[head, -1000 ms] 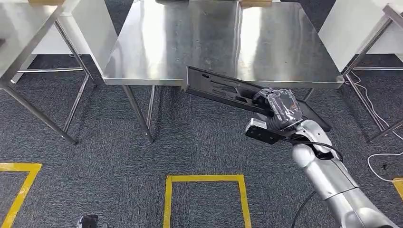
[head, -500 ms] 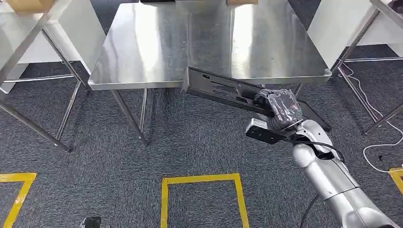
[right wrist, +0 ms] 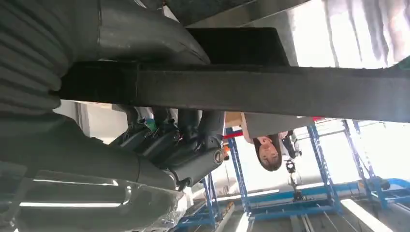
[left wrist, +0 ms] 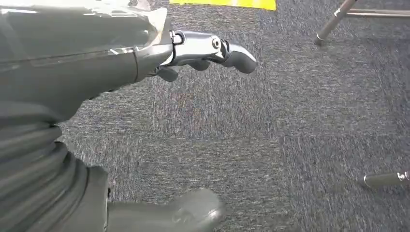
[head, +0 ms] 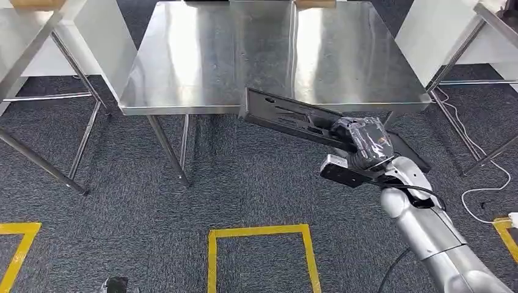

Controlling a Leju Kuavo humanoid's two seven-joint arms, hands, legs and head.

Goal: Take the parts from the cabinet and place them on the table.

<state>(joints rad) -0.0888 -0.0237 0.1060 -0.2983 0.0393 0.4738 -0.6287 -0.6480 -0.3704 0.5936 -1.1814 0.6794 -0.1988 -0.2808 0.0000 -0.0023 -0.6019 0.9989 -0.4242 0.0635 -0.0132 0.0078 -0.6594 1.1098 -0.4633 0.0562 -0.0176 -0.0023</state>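
Right hand [head: 361, 139] gripping long black part [head: 293, 115], far end reaching over near edge of steel table [head: 201, 55]. Left hand [left wrist: 96, 63] hanging above grey carpet [left wrist: 270, 125], fingers [left wrist: 237, 53] apart, holding nothing

Floor: dark grey carpet [head: 122, 201], speckled weave, throughout. Floor markings — a yellow tape rectangle [head: 259, 232] near the bottom centre, open toward the lower edge; a further yellow corner [head: 18, 235] at lower left and another [head: 504, 226] at lower right. Side tables: one steel-legged table [head: 36, 36] at far left, one [head: 482, 24] at far right. White cable [head: 482, 189] — trailing loose on the carpet at the right. A person [right wrist: 268, 150] stands beyond, before blue racking [right wrist: 314, 193].
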